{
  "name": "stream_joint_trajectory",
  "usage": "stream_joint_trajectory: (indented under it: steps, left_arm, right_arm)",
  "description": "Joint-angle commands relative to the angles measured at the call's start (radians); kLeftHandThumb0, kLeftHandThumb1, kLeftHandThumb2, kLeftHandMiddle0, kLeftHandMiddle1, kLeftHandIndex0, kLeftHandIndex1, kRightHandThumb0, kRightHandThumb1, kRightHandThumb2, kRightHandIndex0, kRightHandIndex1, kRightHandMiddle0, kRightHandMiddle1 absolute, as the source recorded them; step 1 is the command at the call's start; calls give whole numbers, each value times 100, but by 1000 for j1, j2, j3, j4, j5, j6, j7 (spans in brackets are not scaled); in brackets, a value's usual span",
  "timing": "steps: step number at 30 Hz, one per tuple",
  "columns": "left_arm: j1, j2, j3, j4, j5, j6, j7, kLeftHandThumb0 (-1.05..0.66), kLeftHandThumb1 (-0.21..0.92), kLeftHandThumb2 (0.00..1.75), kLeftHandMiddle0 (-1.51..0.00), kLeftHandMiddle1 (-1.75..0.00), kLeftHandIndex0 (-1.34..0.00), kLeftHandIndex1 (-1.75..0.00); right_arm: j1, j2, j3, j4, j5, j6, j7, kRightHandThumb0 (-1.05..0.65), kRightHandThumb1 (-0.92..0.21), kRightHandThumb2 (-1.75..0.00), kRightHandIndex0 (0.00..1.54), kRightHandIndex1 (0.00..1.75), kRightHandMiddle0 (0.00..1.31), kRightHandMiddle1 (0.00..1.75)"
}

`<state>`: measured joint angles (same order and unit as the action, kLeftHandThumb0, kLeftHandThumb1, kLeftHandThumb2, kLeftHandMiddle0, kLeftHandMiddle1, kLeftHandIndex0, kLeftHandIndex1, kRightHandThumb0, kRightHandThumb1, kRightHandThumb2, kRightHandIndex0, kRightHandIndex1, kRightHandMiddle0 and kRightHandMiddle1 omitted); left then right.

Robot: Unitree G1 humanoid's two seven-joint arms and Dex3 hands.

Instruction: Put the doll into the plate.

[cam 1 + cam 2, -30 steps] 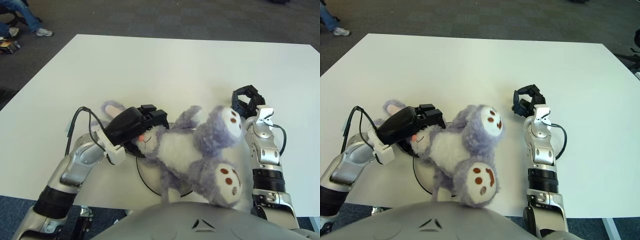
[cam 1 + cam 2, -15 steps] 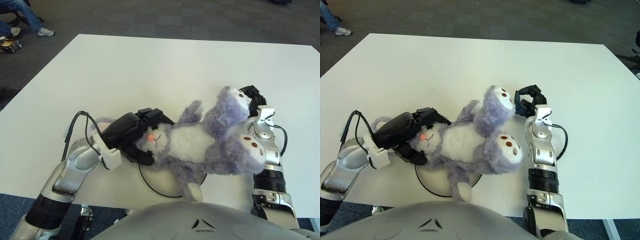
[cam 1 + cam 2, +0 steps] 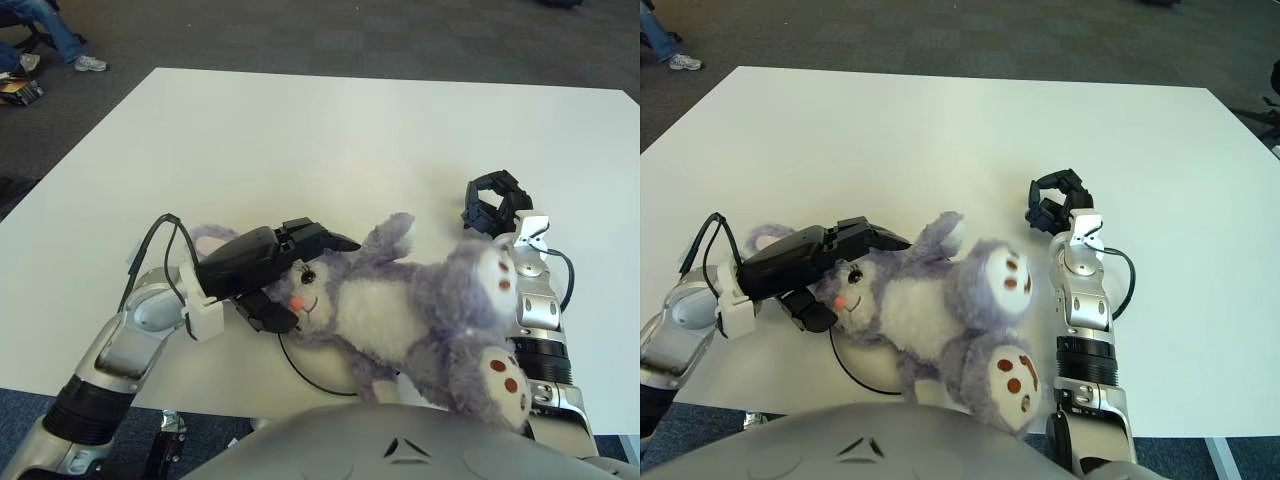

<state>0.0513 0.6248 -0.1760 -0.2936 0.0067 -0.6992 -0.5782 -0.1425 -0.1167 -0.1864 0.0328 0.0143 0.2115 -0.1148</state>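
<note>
A purple and white plush doll (image 3: pixel 390 310) lies on its back across the white plate (image 3: pixel 300 372). Only a dark arc of the plate's rim shows at the doll's lower left. The doll's head points left and its feet point right, toward the table's near edge. My left hand (image 3: pixel 305 280) is at the doll's head, open. Its fingers (image 3: pixel 318 238) stretch straight over the top of the head, and the thumb (image 3: pixel 272 318) sits below the face. My right hand (image 3: pixel 492 205) shows right of the doll's raised arm, curled and holding nothing.
The white table (image 3: pixel 330 140) stretches far and to both sides. Its near edge runs just below the plate. My torso fills the bottom of the view. A seated person's legs (image 3: pixel 55 35) show on the carpet at far left.
The doll's legs swung down from beside my right hand to the near right, and the doll settled flat. My left hand's fingers straightened from their curl around the head.
</note>
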Motion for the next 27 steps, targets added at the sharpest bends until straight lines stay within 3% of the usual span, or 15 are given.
stream_joint_trajectory:
  steps: [1,8,19,23,27]
  left_arm:
    - [-27,-3,-9,53,-28,-74,-18,-105,92,113,-13,-31,0,-40]
    - [-35,1,-4,97,-68,-136,-28,-105,92,116,-8,-24,0,-47]
    - [-21,-54,26,80,-106,-122,5,-105,92,108,-4,-18,0,-50]
    - [30,-49,37,-11,-163,62,16,-105,92,111,-9,-19,0,-54]
    - [73,72,21,-202,-515,574,21,-105,92,114,-16,-22,0,-72]
  right_arm:
    - [26,11,7,41,-1,38,1,-42,-54,-103,105,175,44,175]
    - [25,11,6,42,-2,36,0,-42,-54,-104,105,175,44,175]
    - [25,7,9,41,-6,38,0,-42,-53,-104,106,175,44,175]
    - [26,6,9,41,-4,37,4,-42,-53,-104,106,175,44,175]
    - [26,6,8,42,-2,36,5,-42,-53,-104,107,175,44,175]
